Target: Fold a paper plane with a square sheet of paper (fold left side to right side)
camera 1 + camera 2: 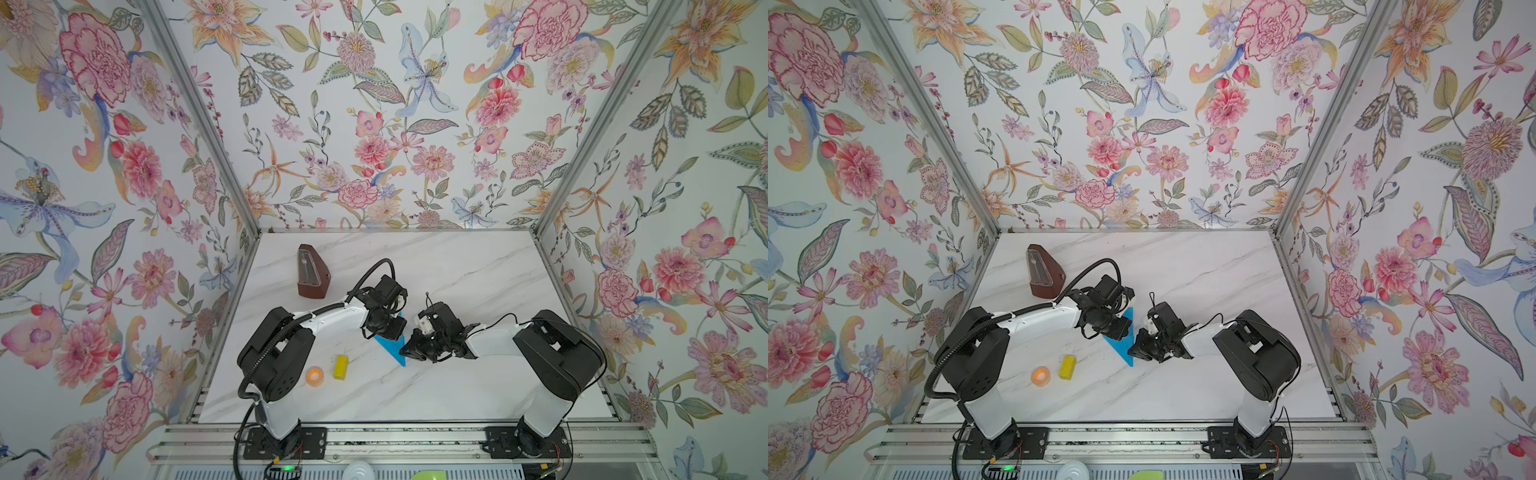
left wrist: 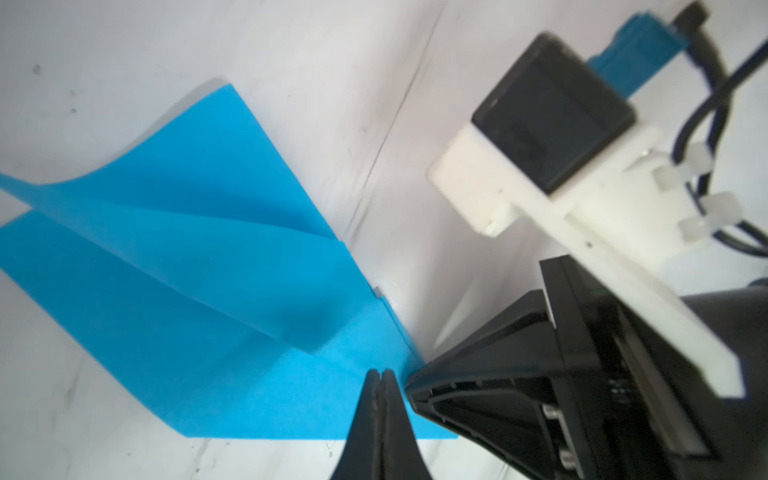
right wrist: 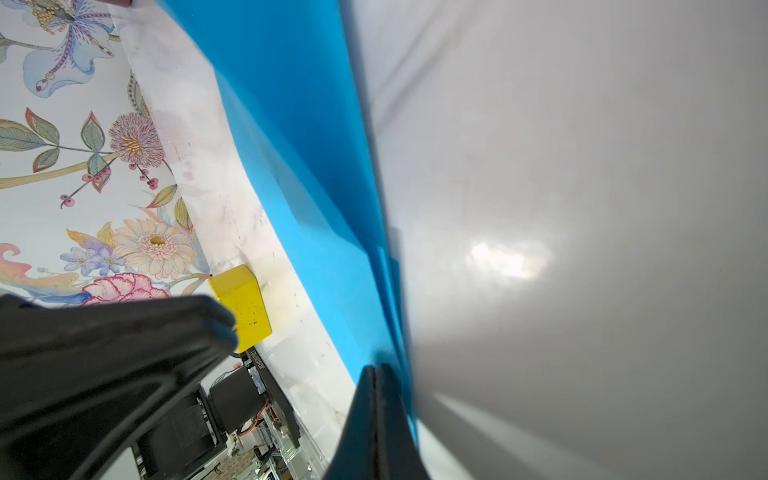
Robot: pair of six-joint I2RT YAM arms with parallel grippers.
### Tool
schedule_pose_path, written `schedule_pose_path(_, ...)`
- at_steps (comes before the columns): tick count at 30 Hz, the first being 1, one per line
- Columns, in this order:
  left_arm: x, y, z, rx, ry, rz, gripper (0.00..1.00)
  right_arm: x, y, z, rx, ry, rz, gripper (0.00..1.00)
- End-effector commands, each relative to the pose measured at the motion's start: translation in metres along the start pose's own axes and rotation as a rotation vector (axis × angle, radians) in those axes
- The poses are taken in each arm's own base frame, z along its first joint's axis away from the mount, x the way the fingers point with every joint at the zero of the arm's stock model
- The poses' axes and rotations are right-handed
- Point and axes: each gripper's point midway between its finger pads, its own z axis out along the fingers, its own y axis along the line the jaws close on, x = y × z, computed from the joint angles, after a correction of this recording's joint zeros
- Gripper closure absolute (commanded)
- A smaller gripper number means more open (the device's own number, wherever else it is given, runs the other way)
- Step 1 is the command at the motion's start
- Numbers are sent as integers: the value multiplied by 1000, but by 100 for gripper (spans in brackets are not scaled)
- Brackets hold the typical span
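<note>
Paper plane (image 1: 392, 350) lies on your table (image 1: 457, 270); left gripper (image 2: 380, 372) and right gripper (image 3: 375, 368) are clenched, seemingly pressing it.

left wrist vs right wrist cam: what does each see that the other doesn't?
Left wrist only: the right arm's wrist camera on its white bracket, with zip-tied cables.

Right wrist only: the yellow block beside the paper, and the floral wall behind it.

Both: the folded blue paper lying on the white table, and that arm's own shut tips at the paper's edge: left gripper in the left wrist view, right gripper in the right wrist view.
</note>
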Motion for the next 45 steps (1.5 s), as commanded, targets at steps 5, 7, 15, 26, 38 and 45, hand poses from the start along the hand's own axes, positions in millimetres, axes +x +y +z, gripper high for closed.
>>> schedule_pose_path(5, 12, 5, 17, -20, 79, 37, 100, 18, -52, 5, 174, 44, 78, 100)
schedule_pose_path(7, 12, 5, 21, -18, 85, 34, 100, 18, -53, 5, 174, 43, 79, 100)
schedule_pose_path(15, 19, 21, 31, -90, 126, 24, 100, 20, -55, 5, 177, 43, 80, 100)
schedule_pose_path(26, 19, 51, 29, -177, 144, -9, 100, 21, -56, 5, 178, 42, 81, 100)
schedule_pose_path(38, -5, 81, 28, -193, 111, -72, 100, 22, -58, 6, 180, 47, 87, 100)
schedule_pose_path(45, -11, 95, 31, -199, 122, -95, 100, 23, -58, 6, 180, 47, 85, 100)
